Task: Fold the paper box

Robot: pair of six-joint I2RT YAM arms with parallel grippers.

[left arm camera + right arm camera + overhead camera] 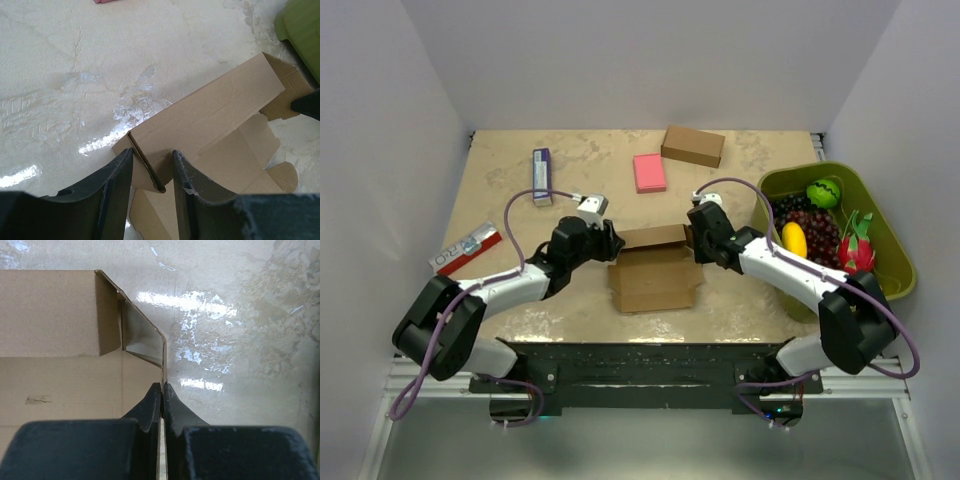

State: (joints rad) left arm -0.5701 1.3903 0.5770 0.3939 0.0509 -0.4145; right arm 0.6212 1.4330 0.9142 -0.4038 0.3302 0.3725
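The paper box (655, 280) sits between low, inward-reaching arms, the left end effector (150, 160) straddling its left wall and the right end effector (162, 387) clenched on its right flap.

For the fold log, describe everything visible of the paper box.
The paper box is plain brown thin cardboard, unmarked, creased and only partly folded. Its base lies flat on the table between the arms, open upward, with a back panel raised along the far edge and loose flaps spread at the near side. The left gripper straddles and is still open around the raised panel's left end; the right gripper is shut on a thin upright side flap at the right end.
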